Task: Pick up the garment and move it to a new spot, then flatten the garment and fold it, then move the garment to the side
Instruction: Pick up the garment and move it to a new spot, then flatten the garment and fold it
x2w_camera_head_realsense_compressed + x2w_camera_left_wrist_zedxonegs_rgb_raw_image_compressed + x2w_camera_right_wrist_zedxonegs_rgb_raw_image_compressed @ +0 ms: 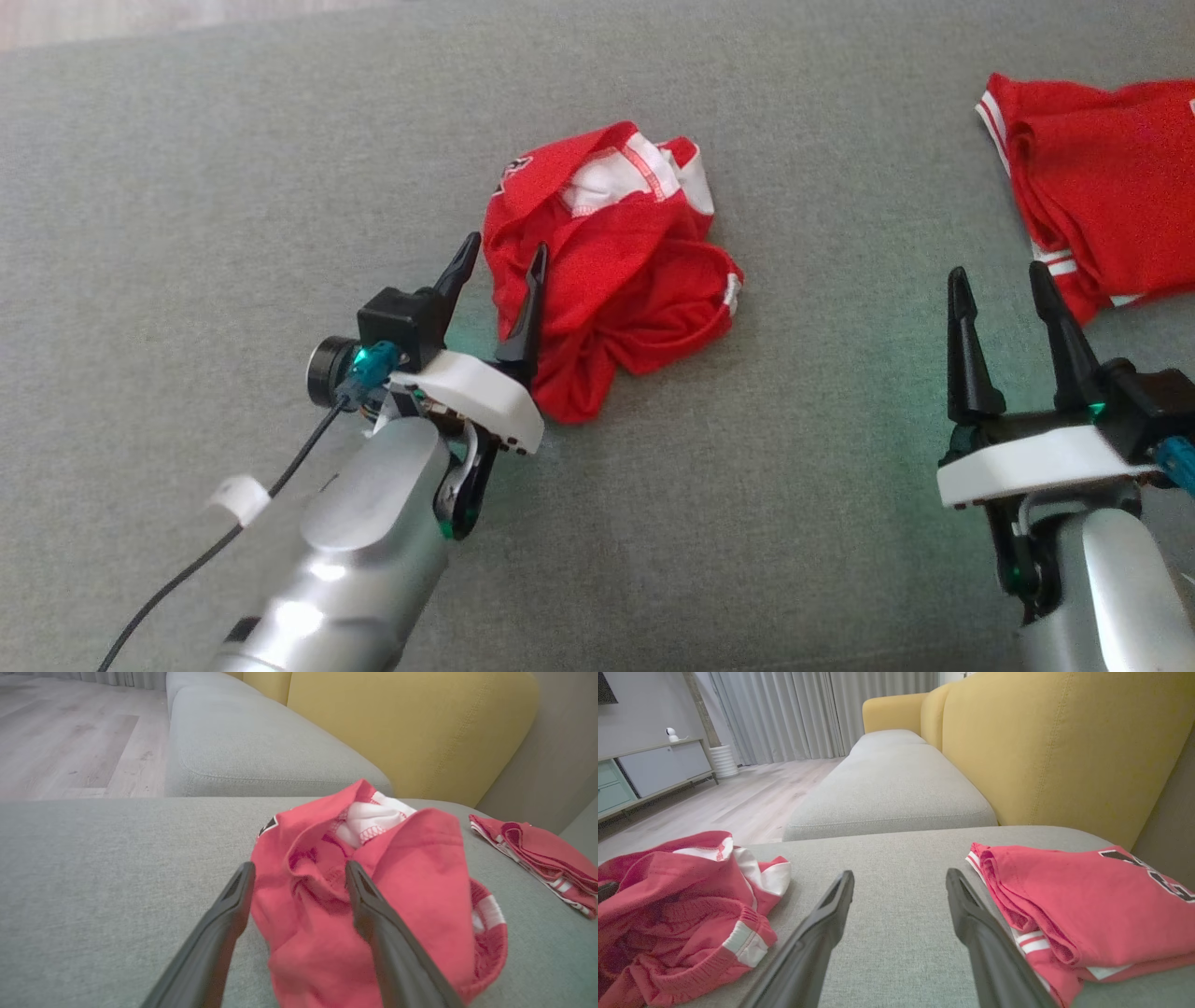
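The crumpled garment (607, 280) lay bunched near the middle of the grey seat cushion (280, 140), red with white lining showing at its far side. The left gripper (505, 247) hung at the heap's left edge on that cushion, its fingers (527, 308) spread wide, one over the cloth and one just off it. The right gripper (997, 273) stood over the cushion's right part, fingers wide apart, just beside a folded garment (1111, 187).

A red, white-trimmed garment (616, 280) is seen crumpled in a heap. It is laid on a grey cushion (280, 187).
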You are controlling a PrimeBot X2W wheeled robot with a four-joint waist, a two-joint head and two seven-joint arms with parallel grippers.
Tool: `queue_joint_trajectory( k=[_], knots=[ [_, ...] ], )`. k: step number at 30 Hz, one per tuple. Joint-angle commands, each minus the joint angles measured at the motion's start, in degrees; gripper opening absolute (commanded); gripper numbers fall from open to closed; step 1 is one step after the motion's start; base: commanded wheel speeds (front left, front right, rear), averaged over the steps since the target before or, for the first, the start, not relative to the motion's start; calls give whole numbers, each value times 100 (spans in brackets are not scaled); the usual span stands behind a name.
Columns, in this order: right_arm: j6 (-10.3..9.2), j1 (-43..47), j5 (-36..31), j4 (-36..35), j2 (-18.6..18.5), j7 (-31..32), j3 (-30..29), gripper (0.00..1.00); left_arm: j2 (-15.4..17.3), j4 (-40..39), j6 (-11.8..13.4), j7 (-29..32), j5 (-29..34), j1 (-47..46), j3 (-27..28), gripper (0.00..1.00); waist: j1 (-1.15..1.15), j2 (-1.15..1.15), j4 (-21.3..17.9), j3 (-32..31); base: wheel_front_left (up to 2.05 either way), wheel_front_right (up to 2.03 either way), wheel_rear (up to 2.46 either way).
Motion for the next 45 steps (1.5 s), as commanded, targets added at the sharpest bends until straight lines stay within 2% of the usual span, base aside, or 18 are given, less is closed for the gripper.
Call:
queue_joint_trajectory(
  k=[1,12,22,30,37,45],
  knots=[
    [-4,-70,-60,-159,-22,-55,140,100,146,-119,25,-98,84,-56,185,100,0,0,96,-127,0,0,0],
    [-4,81,-144,-129,-21,-6,41,100,434,-947,110,-119,505,570,420,100,0,0,439,-710,0,0,0],
    [-4,447,-120,-82,-21,33,115,100,720,-2025,482,-120,531,1945,794,100,0,0,654,-1233,0,0,0],
    [-4,748,-17,-15,-21,-22,184,100,862,-2851,896,-120,537,2928,1216,100,0,0,728,-1402,0,0,0],
    [-4,902,105,124,-21,-87,285,100,910,-3259,1018,-120,572,3377,1399,100,0,0,772,-1450,0,0,0],
    [-4,852,125,303,-21,-168,324,100,929,-3385,1049,-120,608,3442,1420,100,0,0,812,-1403,0,0,0]
  ],
)
